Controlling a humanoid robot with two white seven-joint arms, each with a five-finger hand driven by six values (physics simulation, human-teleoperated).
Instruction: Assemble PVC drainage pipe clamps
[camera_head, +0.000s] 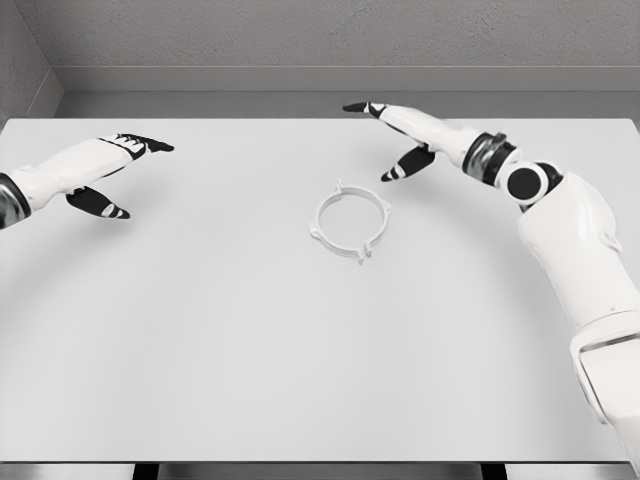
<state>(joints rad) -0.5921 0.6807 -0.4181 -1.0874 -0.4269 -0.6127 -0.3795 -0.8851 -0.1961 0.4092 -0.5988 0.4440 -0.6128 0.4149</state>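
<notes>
We find the pipe clamp (349, 221) lying flat mid-counter (200, 350), at seven o'clock from our nearer right robot hand (395, 135); both it and the left robot hand (115, 170) are spread, empty.

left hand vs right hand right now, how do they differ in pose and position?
The left hand is near the table's left edge, well away from the white clamp ring; the right hand is just beyond and to the right of the ring, much closer. The left hand points right; the right hand points left. More of the right arm shows than of the left. Both are open, fingers extended, thumb hanging below, holding nothing and not touching the ring.
</notes>
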